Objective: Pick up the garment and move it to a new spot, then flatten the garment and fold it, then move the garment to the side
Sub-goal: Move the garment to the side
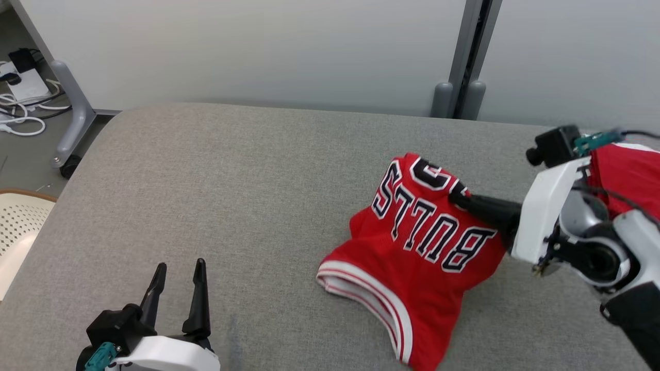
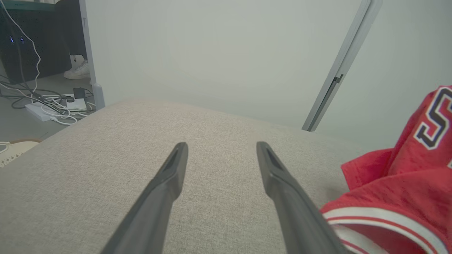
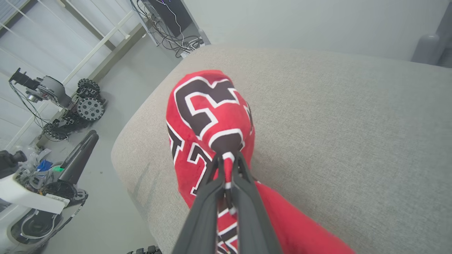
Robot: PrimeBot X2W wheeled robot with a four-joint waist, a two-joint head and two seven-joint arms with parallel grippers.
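The garment is a red jersey with black-and-white lettering and white-striped trim, bunched on the right half of the grey padded table. My right gripper comes in from the right and is shut on a fold of the garment's lettered front. In the right wrist view its fingers pinch the garment, which humps up beyond them. My left gripper stands open near the table's front left, apart from the garment. The left wrist view shows the left gripper over bare table, with the garment to its right.
A pale wall with a grey post stands behind the table. Cables and a power strip lie on the floor at the far left. A cream perforated chair is at the table's left edge. Another wheeled robot stands on the floor.
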